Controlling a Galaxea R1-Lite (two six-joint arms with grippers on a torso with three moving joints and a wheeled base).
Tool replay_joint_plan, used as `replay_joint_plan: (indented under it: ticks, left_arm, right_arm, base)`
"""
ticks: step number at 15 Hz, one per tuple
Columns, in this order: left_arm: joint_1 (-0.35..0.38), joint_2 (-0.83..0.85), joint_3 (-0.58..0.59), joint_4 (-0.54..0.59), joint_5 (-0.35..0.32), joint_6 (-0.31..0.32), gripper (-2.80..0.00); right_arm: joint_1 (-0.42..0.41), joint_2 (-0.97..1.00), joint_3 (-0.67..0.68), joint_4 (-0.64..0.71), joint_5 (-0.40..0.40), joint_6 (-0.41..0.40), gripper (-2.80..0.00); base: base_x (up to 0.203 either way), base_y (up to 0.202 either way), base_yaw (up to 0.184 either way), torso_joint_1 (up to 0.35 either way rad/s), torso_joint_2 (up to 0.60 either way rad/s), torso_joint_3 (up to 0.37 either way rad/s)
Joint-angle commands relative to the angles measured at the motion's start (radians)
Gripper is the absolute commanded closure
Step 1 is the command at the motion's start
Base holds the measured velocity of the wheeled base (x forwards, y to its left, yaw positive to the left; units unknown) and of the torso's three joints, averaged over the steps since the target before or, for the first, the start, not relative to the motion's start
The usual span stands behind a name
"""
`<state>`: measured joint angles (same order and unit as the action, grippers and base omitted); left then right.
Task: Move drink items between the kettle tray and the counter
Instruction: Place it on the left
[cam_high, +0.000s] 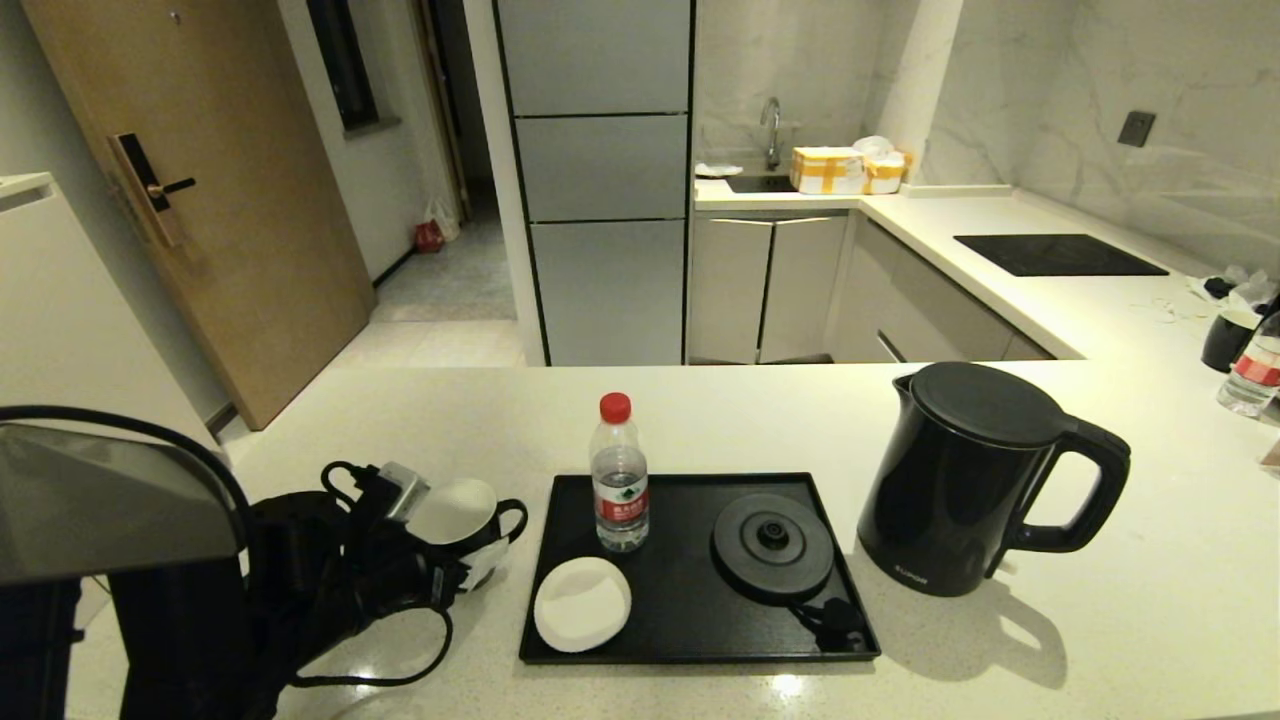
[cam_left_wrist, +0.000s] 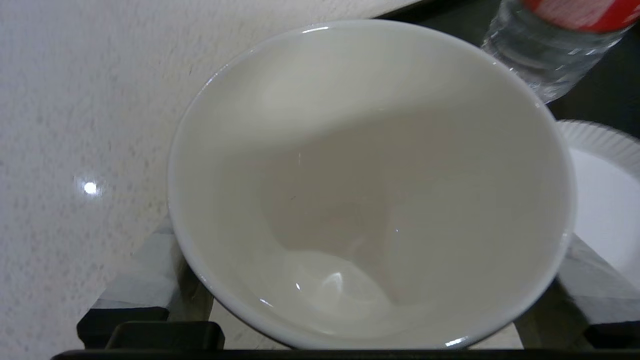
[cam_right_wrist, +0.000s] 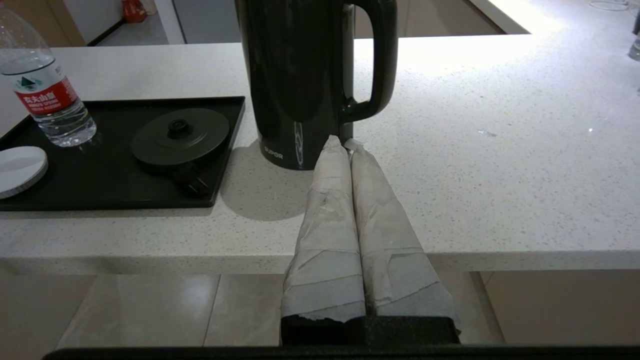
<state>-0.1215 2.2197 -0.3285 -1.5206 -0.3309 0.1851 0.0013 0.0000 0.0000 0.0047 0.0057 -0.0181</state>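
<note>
Left gripper (cam_high: 455, 545) sat low over the bench (cam_high: 700, 420), just off the tray's (cam_high: 690, 640) outer short side. Its jaws were clamped on the black mug (cam_high: 470, 515), one taped finger on each side of the cup wall; the white inside (cam_left_wrist: 370, 190) filled the left wrist view. The mug tilted, mouth facing up toward the head camera, handle loop on the side away from the arm. I couldn't tell whether the mug touched the bench or hung just above it.

Beyond the left jaws, on the tray: the water bottle (cam_high: 620, 480), upright with its red cap on, near the tray's far edge; a white round coaster (cam_high: 582, 603) lying flat at the near corner, closest to the held mug; and the kettle base disc (cam_high: 772, 545) further across, its cord plug (cam_high: 835, 620) at the tray's near edge.

The kettle (cam_high: 965, 480) stood upright on the bench, off the tray, just beside its far short side, lid shut, handle pointing away from the tray.

Right gripper (cam_right_wrist: 346, 144) was not visible in the head view. In the right wrist view its jaws were pressed together, holding nothing, with the tips just short of the kettle's foot below the handle (cam_right_wrist: 380, 65) and the fingers reaching in over the bench's front edge.

A second mug (cam_high: 1228, 338) and bottle (cam_high: 1250, 370) stood far off on the bench, well away from both jaws.
</note>
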Motion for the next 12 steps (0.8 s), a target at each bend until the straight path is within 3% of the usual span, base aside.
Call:
replay_joint_plan:
  ticks: [1, 11, 12]
  left_arm:
    - [0.008, 0.052, -0.008, -0.009, -0.002, 0.001, 0.0]
    - [0.01, 0.097, -0.006, -0.009, -0.002, 0.007, 0.0]
    - [0.01, 0.103, -0.004, -0.009, -0.005, 0.03, 0.0]
  right_arm:
    - [0.0, 0.002, 0.002, 0.0, 0.0, 0.0, 0.0]
    - [0.0, 0.002, 0.002, 0.0, 0.001, 0.0, 0.0]
    - [0.0, 0.002, 0.002, 0.0, 0.0, 0.0, 0.0]
  base:
    - [0.0, 0.0, 0.0, 0.0, 0.0, 0.0]
    - [0.0, 0.0, 0.0, 0.0, 0.0, 0.0]
    - [0.0, 0.0, 0.0, 0.0, 0.0, 0.0]
